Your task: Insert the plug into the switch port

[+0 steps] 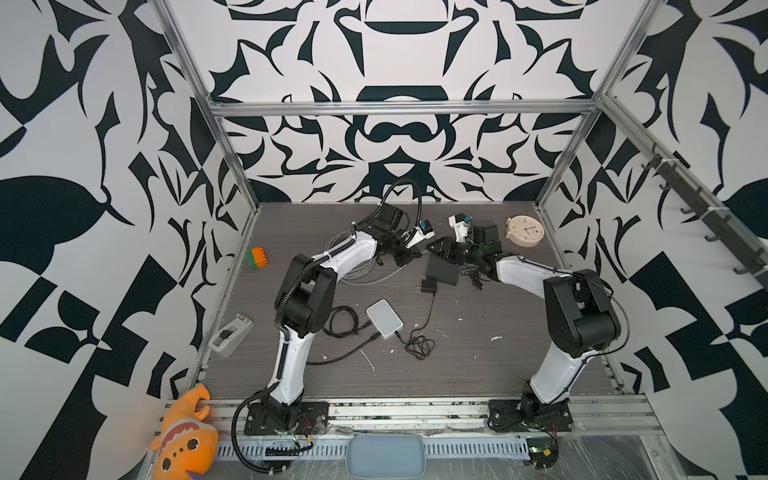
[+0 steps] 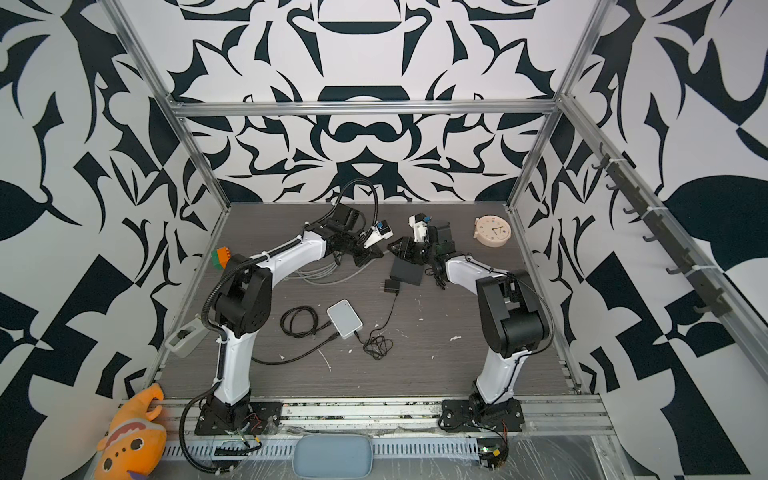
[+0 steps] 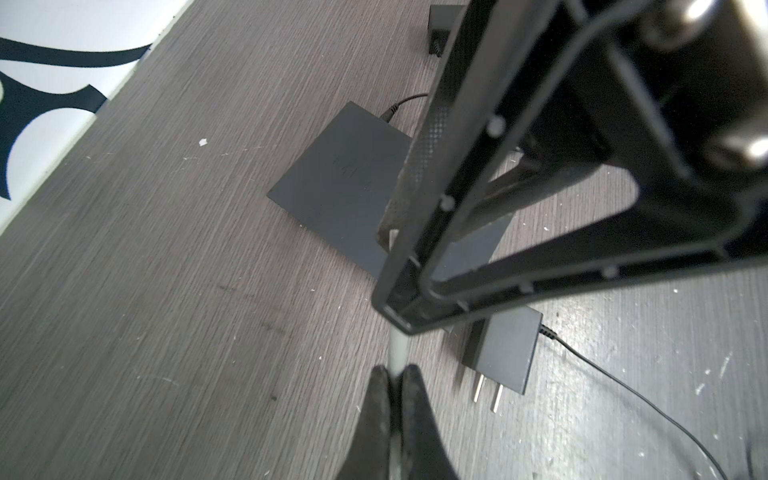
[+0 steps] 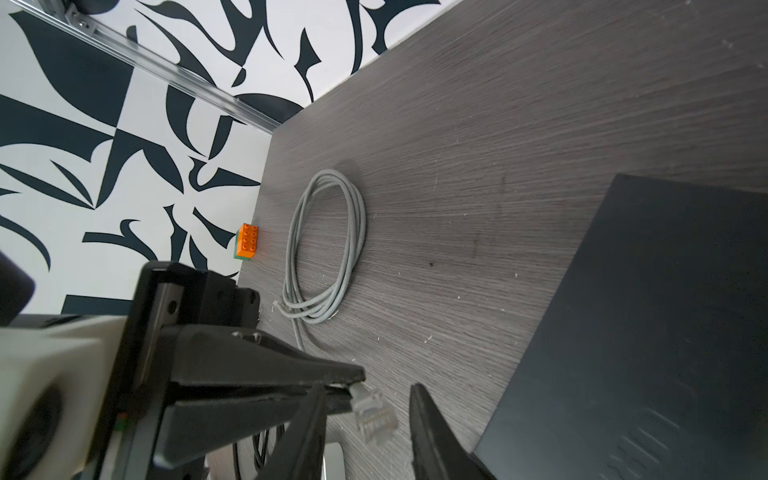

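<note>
The left gripper (image 3: 395,372) has its jaws pressed together on a grey Ethernet cable (image 3: 397,353), gripping it just behind the clear plug (image 4: 374,415), which sticks out past the tips and hangs above the tabletop (image 1: 457,365). In the right wrist view the right gripper (image 4: 368,386) has its jaws apart, one on each side of the plug, with a clear gap between the plug and the jaw nearer the switch. The black network switch (image 1: 442,270) lies flat on the tabletop near the plug but apart from it. None of its ports show in any view, and the plug is not in one. In both top views the two grippers meet tip to tip over the far edge of the switch. The rest of the grey cable lies in a loose coil (image 4: 328,245) on the tabletop beside an orange and green toy brick (image 4: 247,242). A black power adapter (image 3: 505,353) lies just beside the switch, prongs out, with its thin cord trailing away. Nearer the front lies a white box (image 1: 384,318) with black cords, and a cream alarm clock (image 1: 524,231) stands at the far right.
</note>
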`<state>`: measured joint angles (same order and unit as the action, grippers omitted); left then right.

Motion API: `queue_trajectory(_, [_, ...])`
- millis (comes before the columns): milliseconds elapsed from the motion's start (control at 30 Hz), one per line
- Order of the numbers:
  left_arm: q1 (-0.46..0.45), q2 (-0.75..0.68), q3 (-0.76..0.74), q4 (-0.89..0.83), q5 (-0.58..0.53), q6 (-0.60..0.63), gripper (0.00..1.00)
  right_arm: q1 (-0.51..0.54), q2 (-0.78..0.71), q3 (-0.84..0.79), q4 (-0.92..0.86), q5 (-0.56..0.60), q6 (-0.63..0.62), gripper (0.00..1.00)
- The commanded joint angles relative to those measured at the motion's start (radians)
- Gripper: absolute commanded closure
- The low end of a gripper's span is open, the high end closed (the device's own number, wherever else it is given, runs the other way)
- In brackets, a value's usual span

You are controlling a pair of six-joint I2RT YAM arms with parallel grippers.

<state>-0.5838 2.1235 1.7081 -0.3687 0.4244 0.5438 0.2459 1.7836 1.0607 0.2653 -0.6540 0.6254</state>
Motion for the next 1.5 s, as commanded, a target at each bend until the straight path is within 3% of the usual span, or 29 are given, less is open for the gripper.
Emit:
queue_trajectory(0, [-0.004, -0.019, 0.001, 0.008, 0.02, 0.019, 1.0, 0.001, -0.012, 0.049, 0.008, -0.007, -0.026, 0.66])
queue_trajectory(567, [-0.007, -0.02, -0.015, 0.044, -0.011, 0.004, 1.0, 0.0, 0.028, 0.069, 0.016, -0.097, -0.023, 0.93])
queue_trajectory(700, [-0.002, -0.014, -0.005, 0.044, -0.027, -0.035, 0.77, 0.0, 0.015, 0.06, 0.016, -0.131, -0.061, 0.96])
queue_trajectory(767, [0.011, -0.015, -0.007, 0.047, 0.02, -0.055, 0.75, -0.001, 0.013, 0.056, 0.008, -0.146, -0.095, 0.99])
queue_trajectory(933, [0.058, -0.002, 0.014, 0.001, 0.2, -0.085, 0.58, -0.002, 0.012, 0.028, 0.047, -0.206, -0.219, 0.99])
queue_trajectory(1100, [0.112, 0.049, 0.068, -0.105, 0.425, -0.051, 0.55, -0.013, 0.003, 0.007, 0.053, -0.274, -0.383, 0.99])
queue_trajectory(1233, [0.114, 0.085, 0.099, -0.156, 0.447, -0.025, 0.56, -0.016, -0.001, -0.016, 0.091, -0.351, -0.496, 0.99])
queue_trajectory(1467, [0.116, 0.121, 0.119, -0.212, 0.549, 0.007, 0.55, -0.02, 0.015, -0.015, 0.113, -0.392, -0.563, 0.99])
